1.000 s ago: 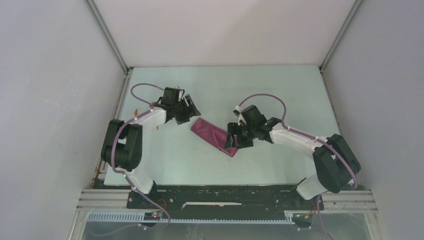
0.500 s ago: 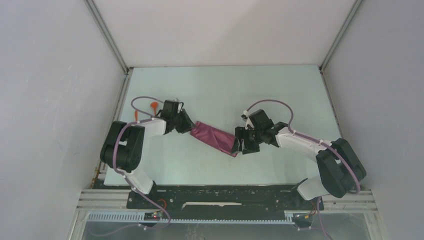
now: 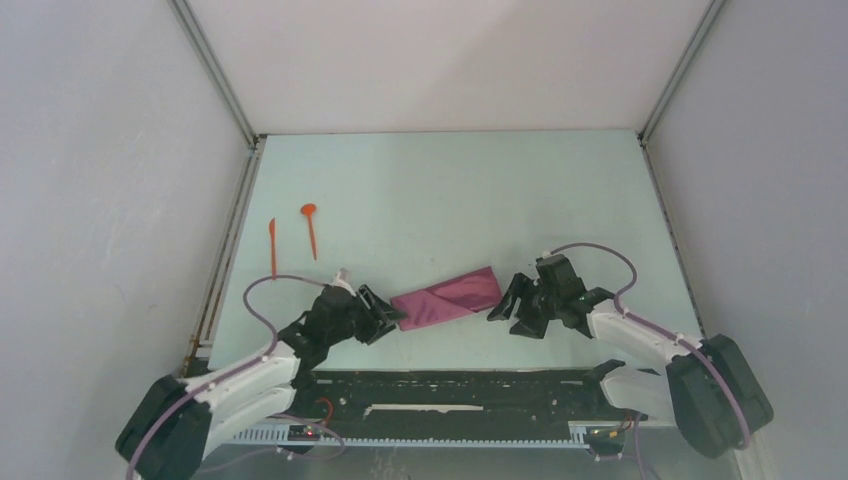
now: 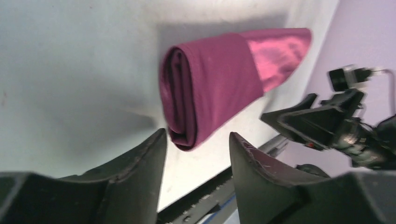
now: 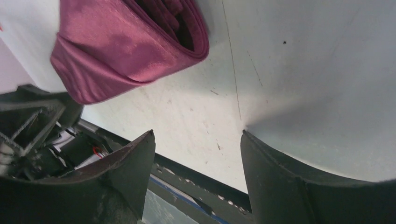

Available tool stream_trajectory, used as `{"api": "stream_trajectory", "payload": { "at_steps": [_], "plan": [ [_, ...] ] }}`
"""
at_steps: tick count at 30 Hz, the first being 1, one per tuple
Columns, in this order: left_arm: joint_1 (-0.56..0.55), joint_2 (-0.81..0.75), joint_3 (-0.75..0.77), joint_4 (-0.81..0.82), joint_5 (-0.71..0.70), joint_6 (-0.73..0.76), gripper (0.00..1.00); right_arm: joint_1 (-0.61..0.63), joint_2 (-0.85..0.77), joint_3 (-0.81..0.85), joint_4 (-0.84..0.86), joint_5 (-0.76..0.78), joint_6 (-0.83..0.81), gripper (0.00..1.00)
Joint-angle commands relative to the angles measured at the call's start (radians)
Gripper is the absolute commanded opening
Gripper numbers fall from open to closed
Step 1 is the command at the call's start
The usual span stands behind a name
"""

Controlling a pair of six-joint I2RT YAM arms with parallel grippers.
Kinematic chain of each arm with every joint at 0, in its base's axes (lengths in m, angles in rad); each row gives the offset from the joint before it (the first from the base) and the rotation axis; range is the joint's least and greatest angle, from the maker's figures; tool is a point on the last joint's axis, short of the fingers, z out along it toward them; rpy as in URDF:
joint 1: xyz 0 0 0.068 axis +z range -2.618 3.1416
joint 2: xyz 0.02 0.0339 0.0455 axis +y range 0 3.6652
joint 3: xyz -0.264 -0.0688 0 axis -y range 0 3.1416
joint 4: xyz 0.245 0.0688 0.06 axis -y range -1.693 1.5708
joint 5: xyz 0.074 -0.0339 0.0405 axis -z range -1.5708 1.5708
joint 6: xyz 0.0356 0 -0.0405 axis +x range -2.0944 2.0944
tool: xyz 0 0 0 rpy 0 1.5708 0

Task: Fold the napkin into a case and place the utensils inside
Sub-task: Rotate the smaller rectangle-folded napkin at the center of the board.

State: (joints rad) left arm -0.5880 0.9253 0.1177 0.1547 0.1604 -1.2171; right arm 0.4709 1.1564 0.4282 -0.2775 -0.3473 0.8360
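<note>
The maroon napkin (image 3: 445, 297) lies folded as a long narrow case near the table's front edge, its right end tilted away from me. Its folded end (image 4: 187, 102) sits just past my left gripper (image 4: 198, 137), which is open and holds nothing. In the top view my left gripper (image 3: 388, 317) is at the case's left end. My right gripper (image 3: 513, 310) stands open just off the case's right end. The open layered mouth of the napkin (image 5: 121, 51) shows beyond my right gripper (image 5: 197, 135). Two orange utensils, a straight one (image 3: 272, 248) and a round-ended one (image 3: 310, 228), lie at the far left.
A black rail (image 3: 450, 385) runs along the near edge, close under both grippers. White walls enclose the pale green table (image 3: 450, 190) on three sides. A metal strip (image 3: 225, 250) borders the left edge beside the utensils.
Both arms drew back toward the near edge and the napkin came with them, swinging so its right end now points away. The left gripper narrowed, then widened again. The utensils are now uncovered.
</note>
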Motion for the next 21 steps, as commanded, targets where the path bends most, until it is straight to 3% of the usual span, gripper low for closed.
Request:
{"api": "stream_trajectory", "payload": {
  "at_steps": [1,6,11,15,21],
  "plan": [
    [-0.022,-0.245,0.032,-0.277,-0.089,-0.055,0.61,0.015,-0.041,-0.049,0.197,0.044,0.222,0.75],
    [-0.021,-0.543,0.172,-0.623,-0.254,0.085,0.69,0.035,0.069,-0.052,0.366,0.104,0.333,0.72],
    [-0.021,-0.59,0.382,-0.782,-0.34,0.256,0.71,0.023,0.204,-0.013,0.478,0.159,0.344,0.64],
    [-0.022,-0.575,0.512,-0.856,-0.378,0.374,0.71,0.024,0.334,0.094,0.515,0.155,0.203,0.56],
    [-0.021,-0.59,0.584,-0.874,-0.409,0.46,0.71,0.099,0.685,0.402,0.572,-0.107,-0.107,0.41]
  ]
}}
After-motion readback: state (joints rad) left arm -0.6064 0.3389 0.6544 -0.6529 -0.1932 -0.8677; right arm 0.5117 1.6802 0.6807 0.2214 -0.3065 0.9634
